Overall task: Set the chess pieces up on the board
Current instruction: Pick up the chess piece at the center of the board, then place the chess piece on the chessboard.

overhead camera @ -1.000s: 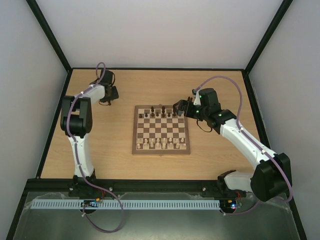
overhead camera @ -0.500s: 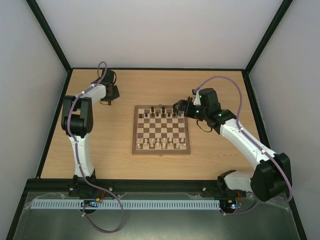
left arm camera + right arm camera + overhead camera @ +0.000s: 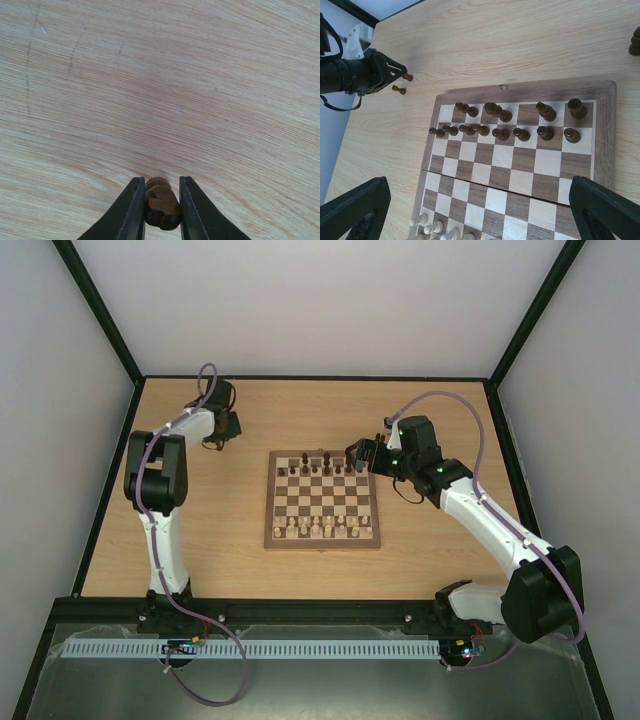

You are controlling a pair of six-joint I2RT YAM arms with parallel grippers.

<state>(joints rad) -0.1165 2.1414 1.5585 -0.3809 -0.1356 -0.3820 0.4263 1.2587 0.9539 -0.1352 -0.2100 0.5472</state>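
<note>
Left gripper (image 3: 161, 182) is pinching a dark chess piece (image 3: 162, 207) well left of the board (image 3: 322, 543), likely needing carriage to its far ranks. Right gripper (image 3: 358, 454) is hovering, jaws spread.

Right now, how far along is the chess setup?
Mostly done. On the board, a dark pawn row stands, and the back row behind it has gaps. In hand: the left pincer is shut on a dark piece, off the board. Left: that piece, a loose piece beside it and a stray piece off the board's far corner. The right pincer is open.
</note>
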